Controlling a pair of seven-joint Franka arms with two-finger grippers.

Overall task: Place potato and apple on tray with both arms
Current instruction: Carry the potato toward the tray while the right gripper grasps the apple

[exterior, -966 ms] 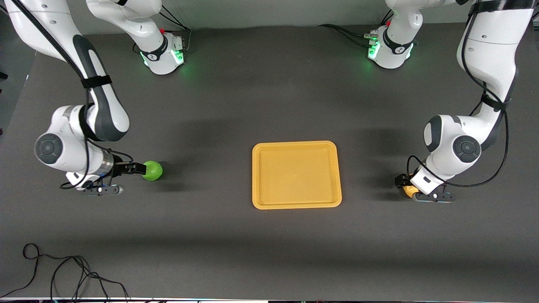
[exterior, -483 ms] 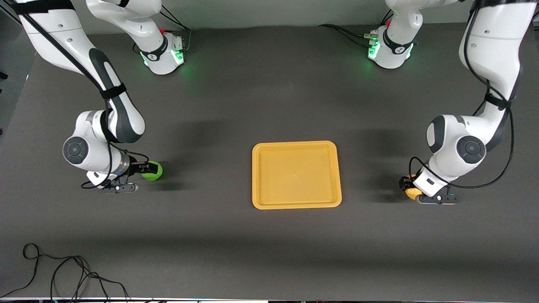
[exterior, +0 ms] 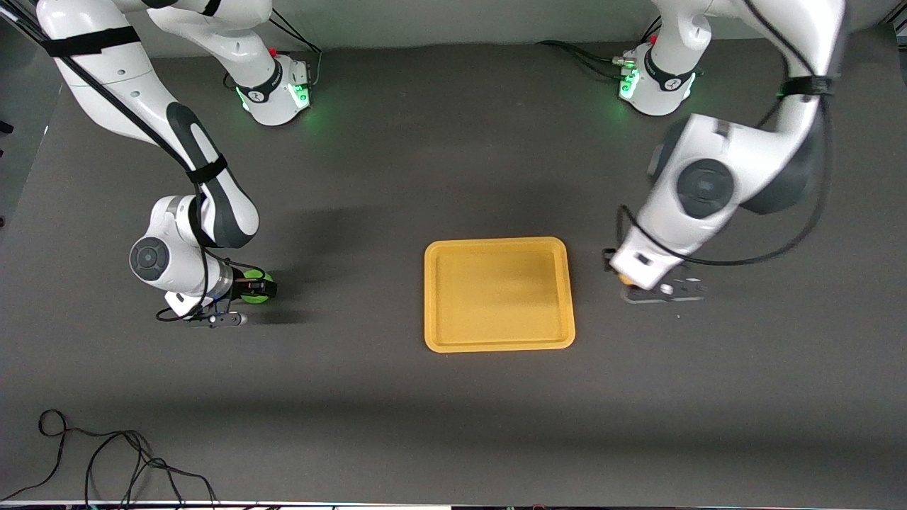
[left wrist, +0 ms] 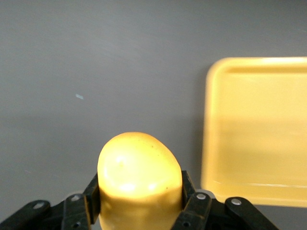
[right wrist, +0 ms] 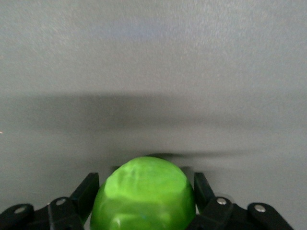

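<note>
My left gripper (exterior: 623,278) has lifted and swung inward in the last half second; its fingers (left wrist: 192,201) are clamped on the potato (left wrist: 139,177), now in the air over the table just beside the tray (exterior: 499,344). I judge that half is nearly done. My right gripper (exterior: 256,288) has slid forward around the apple (right wrist: 144,196), fingers (right wrist: 81,196) closing at its sides, not yet gripping, low at the right arm's end, well apart from the tray.
</note>
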